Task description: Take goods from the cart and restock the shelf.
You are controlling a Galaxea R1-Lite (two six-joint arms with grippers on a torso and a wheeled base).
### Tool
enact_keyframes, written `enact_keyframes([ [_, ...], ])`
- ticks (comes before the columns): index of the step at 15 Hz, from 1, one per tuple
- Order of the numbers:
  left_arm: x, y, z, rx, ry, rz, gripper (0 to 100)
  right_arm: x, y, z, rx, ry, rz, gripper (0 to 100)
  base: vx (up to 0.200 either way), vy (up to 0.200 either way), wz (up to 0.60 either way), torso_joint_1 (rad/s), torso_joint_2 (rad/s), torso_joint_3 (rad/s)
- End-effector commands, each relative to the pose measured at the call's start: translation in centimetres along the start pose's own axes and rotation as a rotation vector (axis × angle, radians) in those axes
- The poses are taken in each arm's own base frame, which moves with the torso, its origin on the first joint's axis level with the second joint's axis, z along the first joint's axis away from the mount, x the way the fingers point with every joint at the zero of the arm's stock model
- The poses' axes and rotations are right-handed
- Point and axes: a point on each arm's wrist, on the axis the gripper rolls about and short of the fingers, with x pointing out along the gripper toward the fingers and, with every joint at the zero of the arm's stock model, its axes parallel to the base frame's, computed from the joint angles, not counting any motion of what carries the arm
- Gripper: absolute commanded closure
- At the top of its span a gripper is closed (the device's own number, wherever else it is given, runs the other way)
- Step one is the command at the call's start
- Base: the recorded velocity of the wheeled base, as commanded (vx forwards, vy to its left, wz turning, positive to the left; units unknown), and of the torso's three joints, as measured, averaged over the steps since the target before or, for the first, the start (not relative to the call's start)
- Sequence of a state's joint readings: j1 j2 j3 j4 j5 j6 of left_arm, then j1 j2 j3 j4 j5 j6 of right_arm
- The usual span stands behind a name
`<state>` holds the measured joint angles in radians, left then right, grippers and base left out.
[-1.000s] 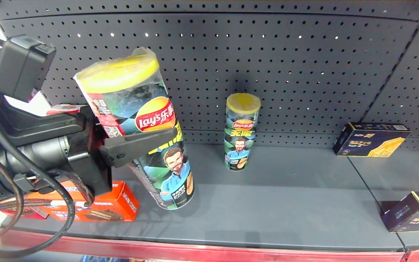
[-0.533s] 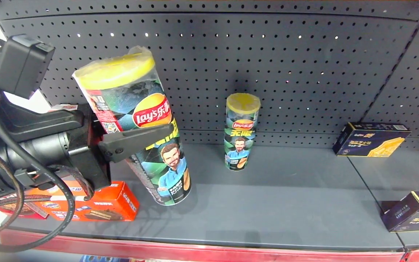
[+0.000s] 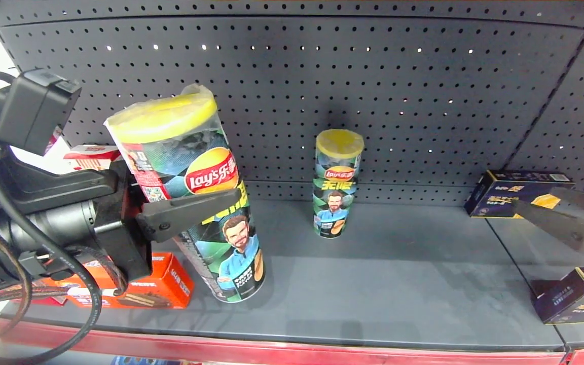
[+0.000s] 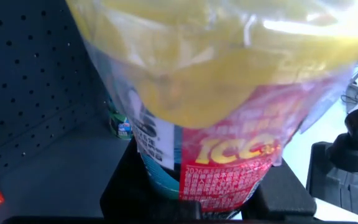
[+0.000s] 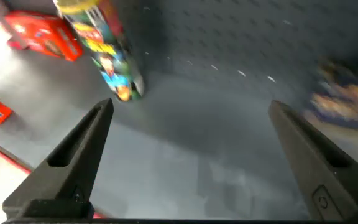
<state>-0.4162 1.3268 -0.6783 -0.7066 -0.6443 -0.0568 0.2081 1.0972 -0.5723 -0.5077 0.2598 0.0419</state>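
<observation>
A tall chips can (image 3: pixel 190 167) with a yellow lid hangs tilted over the front left of the grey shelf (image 3: pixel 398 284). My left gripper (image 3: pixel 195 203) is shut on its middle. The can's base is above the shelf. Seen close in the left wrist view, the can (image 4: pixel 229 124) shows its lid and red label. A second, matching can (image 3: pixel 337 182) stands upright at the back by the pegboard. At the right edge, over the shelf, my right gripper (image 3: pixel 533 197) is open and holds nothing; in its own view the gripper (image 5: pixel 190 106) looks down on the shelf board.
An orange box (image 3: pixel 145 289) lies flat just left of the held can. Dark blue boxes lie at the back right (image 3: pixel 517 192) and front right (image 3: pixel 576 299). Bare shelf stretches between the cans and those boxes. A red strip (image 3: pixel 271 350) edges the shelf front.
The held can has stayed nearly still. My right gripper has come into the head view at the right edge.
</observation>
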Motion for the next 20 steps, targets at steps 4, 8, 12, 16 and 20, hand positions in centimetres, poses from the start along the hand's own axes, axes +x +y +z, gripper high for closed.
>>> enact_keyframes([
  [4,0.1,0.0,1.3,-0.013,-0.035,-0.010,100,10.6,-2.3,0.9,-0.105,0.065,0.213,0,0.000,0.000,0.00,0.000,0.00,0.000],
  [8,1.0,0.6,2.4,-0.007,-0.057,-0.032,100,15.5,-2.5,0.3,-0.210,0.062,0.445,0,0.000,0.000,0.00,0.000,0.00,0.000],
  [12,1.6,1.0,3.1,-0.007,-0.072,-0.048,100,18.5,-1.8,-0.2,-0.214,0.023,0.718,0,0.000,0.000,0.00,0.000,0.00,0.000],
  [16,1.7,1.1,3.2,-0.033,-0.076,-0.058,100,20.8,-1.5,-1.2,-0.220,0.016,0.777,0,0.000,0.000,0.00,0.000,0.00,0.000],
  [20,1.4,1.5,3.3,-0.031,-0.073,-0.061,100,23.2,-1.5,-2.9,-0.221,0.033,0.791,0,0.000,0.000,0.00,0.000,0.00,0.000],
])
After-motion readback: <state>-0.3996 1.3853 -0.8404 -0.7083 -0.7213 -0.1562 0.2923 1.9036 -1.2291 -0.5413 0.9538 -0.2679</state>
